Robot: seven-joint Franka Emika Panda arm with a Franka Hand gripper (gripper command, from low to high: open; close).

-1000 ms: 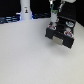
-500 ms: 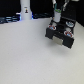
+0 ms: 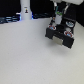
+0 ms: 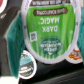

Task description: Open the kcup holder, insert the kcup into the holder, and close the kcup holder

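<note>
Above boxy black kcup holder (image 3: 61,36), gripper (image 3: 57,24)

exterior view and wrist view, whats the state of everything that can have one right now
kcup holder: standing on the white table, gripper right above it; open or closed cannot be told at this blur.
kcup: green "dark magic" lid fills the wrist view, close under the camera; whether it is seated in a slot cannot be told.
gripper: down at the holder; open or shut not readable.
white post: upright at the far edge.
</note>
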